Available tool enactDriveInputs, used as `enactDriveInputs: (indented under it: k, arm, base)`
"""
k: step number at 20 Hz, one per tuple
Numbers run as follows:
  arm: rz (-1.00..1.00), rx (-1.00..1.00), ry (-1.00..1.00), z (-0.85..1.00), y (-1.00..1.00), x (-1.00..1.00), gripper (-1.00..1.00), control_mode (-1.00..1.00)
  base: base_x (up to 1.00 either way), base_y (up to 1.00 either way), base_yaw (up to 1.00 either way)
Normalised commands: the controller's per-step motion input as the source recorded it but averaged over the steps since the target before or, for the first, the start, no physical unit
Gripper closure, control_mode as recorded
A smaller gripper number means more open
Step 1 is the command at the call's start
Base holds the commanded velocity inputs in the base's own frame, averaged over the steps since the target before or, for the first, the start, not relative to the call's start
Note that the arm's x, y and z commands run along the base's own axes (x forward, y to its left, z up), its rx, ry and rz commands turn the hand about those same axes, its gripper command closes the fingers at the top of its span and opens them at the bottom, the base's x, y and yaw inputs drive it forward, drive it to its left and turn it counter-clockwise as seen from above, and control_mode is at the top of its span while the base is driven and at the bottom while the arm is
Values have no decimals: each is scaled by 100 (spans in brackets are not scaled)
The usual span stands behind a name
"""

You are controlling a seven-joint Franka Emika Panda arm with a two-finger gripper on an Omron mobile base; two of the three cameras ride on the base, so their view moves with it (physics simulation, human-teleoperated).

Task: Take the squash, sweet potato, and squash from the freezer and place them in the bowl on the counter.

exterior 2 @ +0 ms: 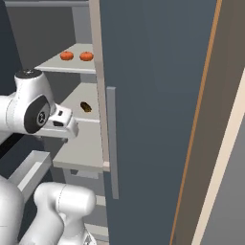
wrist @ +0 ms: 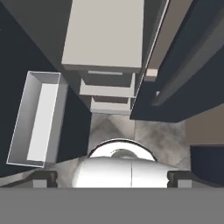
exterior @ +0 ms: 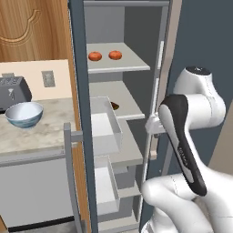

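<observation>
Jaws spread wide, nothing held; sweet potato [exterior: 114, 105] lying on mid shelf [exterior: 123, 103] of freezer [exterior 2: 143, 72], prob. firm, light, rounded, so likely to roll: grip across short axis at mid-body, then carry to bowl [exterior: 23, 114] on counter [exterior: 41, 132].

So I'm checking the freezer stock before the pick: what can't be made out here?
- Brown item on the middle shelf, left base view: half hidden by the clear drawer, too small to name.
- Two orange items on the upper shelf: too small to name.
- Bowl: inside partly hidden by its rim.
</observation>
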Motion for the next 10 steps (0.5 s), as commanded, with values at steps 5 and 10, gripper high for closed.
enactDriveInputs:
  k: [5,10]
  arm:
    - [-10,-10,0,0,-30,-32,-100,-100]
    - [0,0,1,3,-8,-23,-100,-100]
  base:
    - [0,0,0]
    - [0,0,0]
